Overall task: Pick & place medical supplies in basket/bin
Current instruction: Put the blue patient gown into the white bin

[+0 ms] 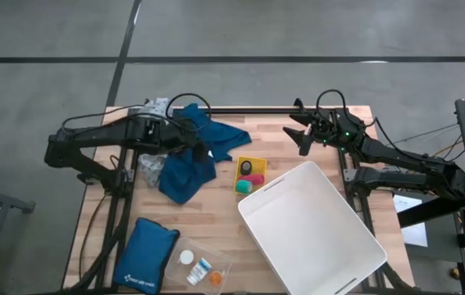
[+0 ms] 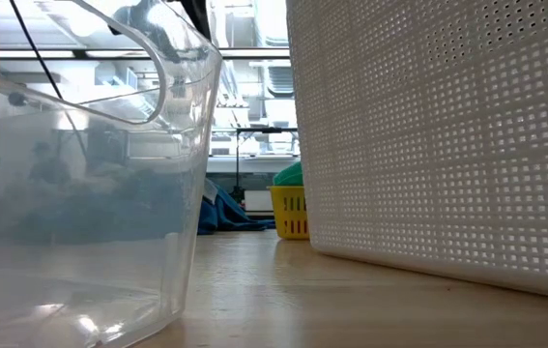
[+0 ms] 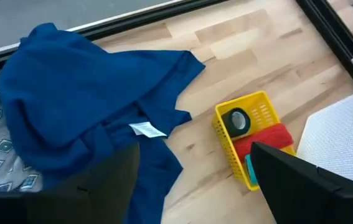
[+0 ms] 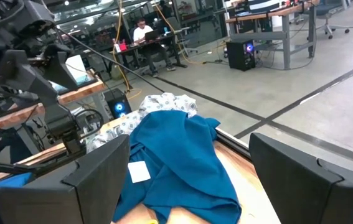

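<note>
A blue cloth garment (image 1: 203, 154) lies crumpled on the table's far left part, over a grey dotted cloth (image 1: 151, 169). My left gripper (image 1: 203, 143) hangs open above the garment, its fingers (image 3: 111, 180) apart with nothing between them. To the right of the garment stands a small yellow basket (image 3: 258, 107) holding a dark roll (image 3: 235, 120), a pink roll (image 3: 269, 138) and a teal one (image 1: 253, 179). My right gripper (image 1: 298, 129) waits open at the far right, level, pointing toward the garment (image 4: 176, 155).
A large white perforated bin (image 1: 314, 225) fills the near right. A blue padded pouch (image 1: 146, 256) lies at the near left, beside a clear container (image 1: 202, 266) with small bottles. Bare wood shows between the garment and the bin.
</note>
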Controlling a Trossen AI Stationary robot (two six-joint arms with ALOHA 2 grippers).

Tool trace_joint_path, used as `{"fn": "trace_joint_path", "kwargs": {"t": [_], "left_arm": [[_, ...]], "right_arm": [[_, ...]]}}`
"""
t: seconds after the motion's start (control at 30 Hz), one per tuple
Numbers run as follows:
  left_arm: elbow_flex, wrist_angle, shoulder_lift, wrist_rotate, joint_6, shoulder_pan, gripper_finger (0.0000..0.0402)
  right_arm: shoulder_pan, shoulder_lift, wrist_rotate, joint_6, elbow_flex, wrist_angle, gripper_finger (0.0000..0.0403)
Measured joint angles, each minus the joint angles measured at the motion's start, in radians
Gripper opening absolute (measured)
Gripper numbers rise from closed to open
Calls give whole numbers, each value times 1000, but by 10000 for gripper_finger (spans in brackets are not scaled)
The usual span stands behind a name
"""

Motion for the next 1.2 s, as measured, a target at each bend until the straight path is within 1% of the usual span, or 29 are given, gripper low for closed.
{"fn": "trace_joint_path", "kwargs": {"t": [0.1, 0.23, 0.3, 0.43, 0.6, 0.7, 0.87, 1.03, 1.2], "left_arm": [[0, -12, 0, 0, 2, 15, 334], [0, -36, 0, -4, 0, 35, 383], [0, -41, 0, -5, -4, 43, 395], [0, -41, 0, -21, -4, 50, 389], [0, -42, 0, -90, -32, 57, 398], [0, -41, 2, -92, -30, 58, 393], [-11, -30, 12, -63, 1, 58, 398], [-60, -27, 13, -39, -6, 112, 399], [-149, 58, 13, 71, -6, 197, 399]], "right_arm": [[0, 0, 0, 0, 0, 0, 325], [0, 0, 0, 0, 0, 0, 325], [0, 0, 0, 0, 0, 0, 325], [0, 0, 0, 0, 0, 0, 325], [0, 0, 0, 0, 0, 0, 325], [0, 0, 0, 0, 0, 0, 325], [0, 0, 0, 0, 0, 0, 325], [0, 0, 0, 0, 0, 0, 325], [0, 0, 0, 0, 0, 0, 325]]}}
